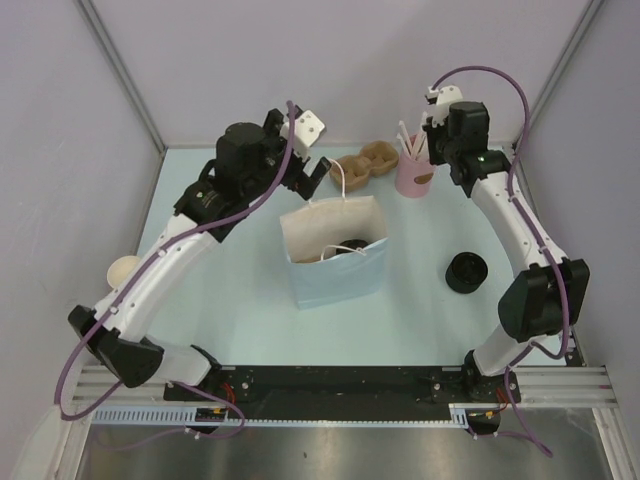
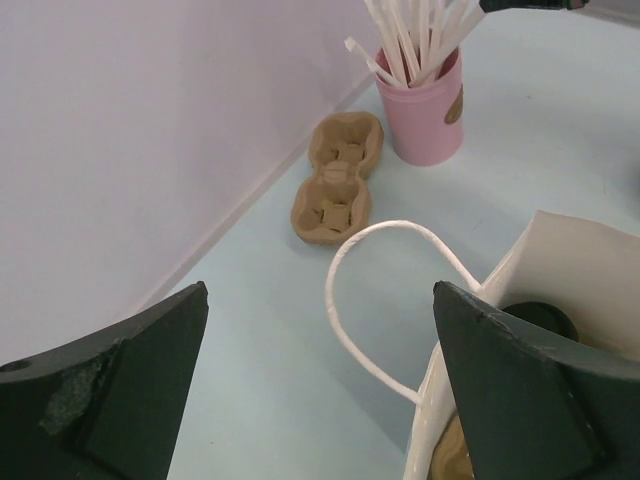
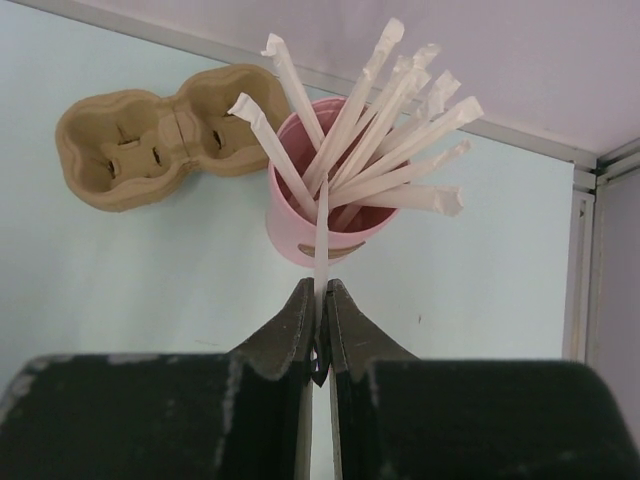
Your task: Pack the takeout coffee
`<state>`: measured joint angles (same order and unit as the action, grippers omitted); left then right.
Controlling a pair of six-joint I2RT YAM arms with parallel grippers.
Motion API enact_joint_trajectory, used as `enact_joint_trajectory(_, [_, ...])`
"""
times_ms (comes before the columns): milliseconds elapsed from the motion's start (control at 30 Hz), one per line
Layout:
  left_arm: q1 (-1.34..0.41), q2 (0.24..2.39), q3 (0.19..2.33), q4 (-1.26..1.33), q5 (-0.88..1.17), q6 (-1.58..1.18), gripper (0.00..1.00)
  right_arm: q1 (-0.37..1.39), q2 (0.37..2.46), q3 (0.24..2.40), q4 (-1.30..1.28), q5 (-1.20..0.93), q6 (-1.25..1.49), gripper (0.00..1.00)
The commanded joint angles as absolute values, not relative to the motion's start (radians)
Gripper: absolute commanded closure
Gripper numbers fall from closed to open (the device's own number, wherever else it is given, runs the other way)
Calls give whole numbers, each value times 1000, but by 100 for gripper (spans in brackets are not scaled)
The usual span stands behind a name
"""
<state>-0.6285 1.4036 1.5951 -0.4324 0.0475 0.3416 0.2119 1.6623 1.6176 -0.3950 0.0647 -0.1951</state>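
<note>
two end effectors in play. left end effector [image 2: 320, 305] has its jaws wide apart, holding nothing, and hangs over the far rim of the white paper bag [image 1: 335, 270] standing at the middle of the surface [image 1: 240, 320]; the bag's cord handle [image 2: 331, 300] loops up between the jaws. takeout coffee [image 1: 350, 246] sits down inside the bag, lid up, upright as far as i can tell. right end effector [image 3: 318, 300] is pinched together on one wrapped straw [image 3: 321, 225] standing in the pink cup [image 3: 290, 235] near the far right corner, beside the cardboard cup carrier [image 3: 130, 150]. risks, as i judge them: the straw is thin and paper-wrapped, so it may slip from the pinch; crowded neighbours could drag out with it or tip the pink cup. on the left, a careless move could snag the cord handle and pull the light bag over, spilling the coffee.
</note>
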Motion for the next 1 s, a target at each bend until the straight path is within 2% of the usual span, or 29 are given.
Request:
enact_joint_trajectory(0, [-612,1342,1586,-445,28,361,1,207,1559,1618,-428,35,-189,100])
enact_joint_trajectory(433, [-491,1246,1603,-485,15,305,1,210,1316,1552,-523,-84,-212,100])
enact_joint_trajectory(833, [-141,1028,1352,-532,169,285,1,207,1135,1551,-627,-351,-294,100])
enact_joint_trajectory(967, [-57,973,1232,-538,261,285,0,206,1109,1566,-670,-524,-298,100])
